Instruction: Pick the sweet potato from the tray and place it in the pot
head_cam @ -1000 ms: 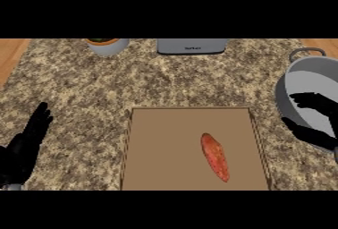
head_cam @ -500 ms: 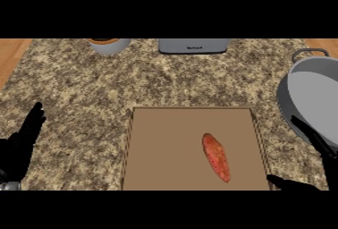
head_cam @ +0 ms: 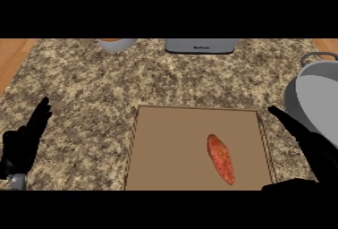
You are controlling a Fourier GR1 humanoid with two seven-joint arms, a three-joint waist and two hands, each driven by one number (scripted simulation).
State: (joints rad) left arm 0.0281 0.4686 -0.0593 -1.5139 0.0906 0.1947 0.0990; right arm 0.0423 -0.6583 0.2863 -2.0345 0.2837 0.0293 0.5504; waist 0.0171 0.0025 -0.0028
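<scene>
sweet potato not picked yet, task barely begun.

sweet potato (head_cam: 221, 159) lies flat in the right half of the brown tray (head_cam: 165, 147), long axis running roughly top to bottom of the view, nothing touching it. right hand (head_cam: 310, 143) sits just off the tray's right edge, between tray and the grey pot (head_cam: 314, 100), fingers straight and spread wide, holding nothing; near the sweet potato but apart from it. left hand (head_cam: 23, 145) rests on the left of the speckled table (head_cam: 99, 89), fingers up and relaxed, holding nothing. pot at the right edge of view, partly cut off, its visible inside shows nothing in it. all left to do: reach over, grasp, lift, carry right to pot, release. judging by position, the right hand is the likely picker.
</scene>
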